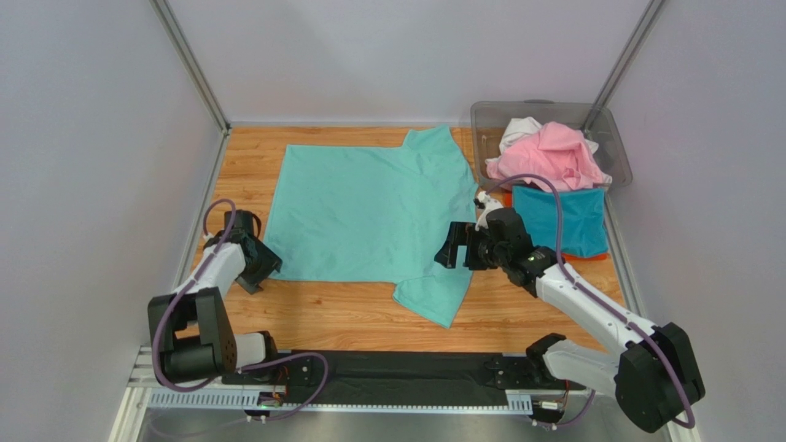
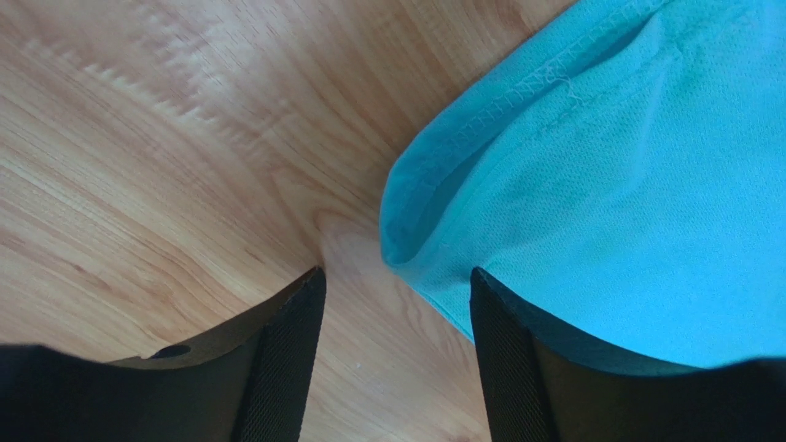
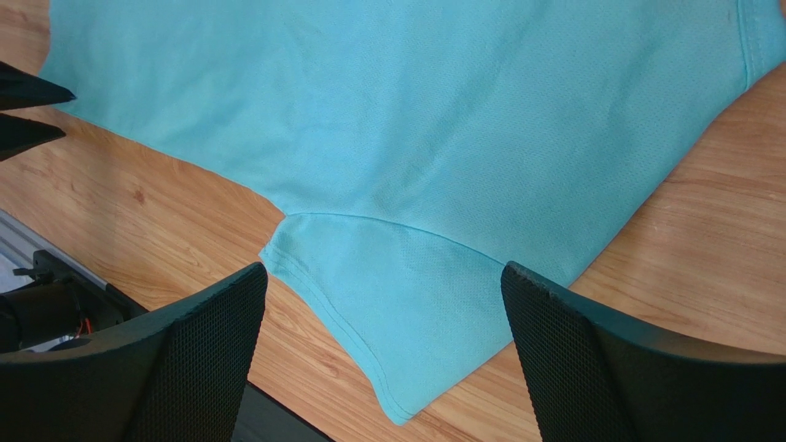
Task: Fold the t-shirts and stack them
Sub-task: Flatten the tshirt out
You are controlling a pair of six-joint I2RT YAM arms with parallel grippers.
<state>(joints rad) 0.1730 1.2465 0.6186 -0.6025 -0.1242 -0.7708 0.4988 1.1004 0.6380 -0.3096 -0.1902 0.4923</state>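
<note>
Near left: left claw (image 2: 397, 368) is sitting low over the table (image 1: 369, 318), jaws partly apart, nothing pinched. They are straddling the near-left hem corner (image 2: 406, 230) of the mint green t-shirt (image 1: 369, 212), one jaw over cloth and the other over bare wood.

Near right: right claw (image 3: 383, 359) is hovering spread wide above the near sleeve (image 3: 397, 313), not touching it.

Middle: the shirt is lying flat on the table, sleeves to the right.

Handling, my guess: thin knit, light and limp, sagging wherever it is unsupported and likely sliding on the wood. The stitched hem corner and the sleeve seam are offering the firmest bite. Lifting both together is looking wise.

Far right: the bin (image 1: 489, 120) is holding the pink t-shirt (image 1: 553, 152) and the white t-shirt (image 1: 518, 129), both crumpled. The teal blue t-shirt (image 1: 567, 221) is lying at its near side, with an orange t-shirt (image 1: 506, 199) peeking out beneath.
</note>
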